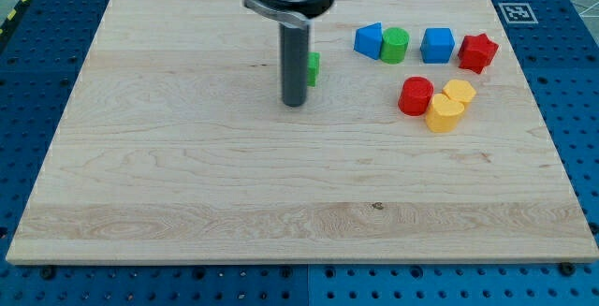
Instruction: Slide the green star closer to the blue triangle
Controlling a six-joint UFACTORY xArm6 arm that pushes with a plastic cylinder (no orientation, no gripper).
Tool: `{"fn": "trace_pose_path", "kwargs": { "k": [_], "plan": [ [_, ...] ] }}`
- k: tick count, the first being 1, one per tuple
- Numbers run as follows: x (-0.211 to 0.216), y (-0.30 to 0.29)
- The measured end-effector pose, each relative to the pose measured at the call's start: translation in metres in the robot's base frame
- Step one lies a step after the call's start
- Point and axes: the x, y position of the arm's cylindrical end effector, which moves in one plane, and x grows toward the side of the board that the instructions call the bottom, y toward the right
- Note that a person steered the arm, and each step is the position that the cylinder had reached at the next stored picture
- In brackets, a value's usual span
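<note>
A: Where is the green star right now?

B: Mostly hidden. Only a green sliver shows at the rod's right edge, near the top middle of the wooden counter, so its shape cannot be made out. The tip sits just to the view's left of it, seemingly touching, though contact cannot be confirmed.

A: Why stand on that side?

B: Probably because the blue triangle lies to the view's right and slightly up. A push from the left would send the star toward it.

A: Does the arm have a hand holding anything?

B: No hand shows; the arm ends in a plain rod that can only shove.

A: What sits around the target?

B: A green cylinder touches the triangle's right side, then a blue cube and a red star. Lower down, a red cylinder and two yellow blocks cluster together.

A: Progress?

B: The star seems still clearly apart from the triangle, so the push looks unfinished.
</note>
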Motion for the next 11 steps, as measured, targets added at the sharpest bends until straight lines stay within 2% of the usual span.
{"fn": "trace_pose_path", "kwargs": {
  "k": [2, 3, 4, 5, 6, 8, 9, 10, 11],
  "plan": [
    [-0.060, -0.005],
    [-0.065, -0.005],
    [-0.038, -0.018],
    [-0.007, -0.002],
    [-0.008, 0.023],
    [-0.071, 0.034],
    [-0.073, 0.023],
    [-0.077, -0.027],
    [-0.104, -0.047]
  ]
}}
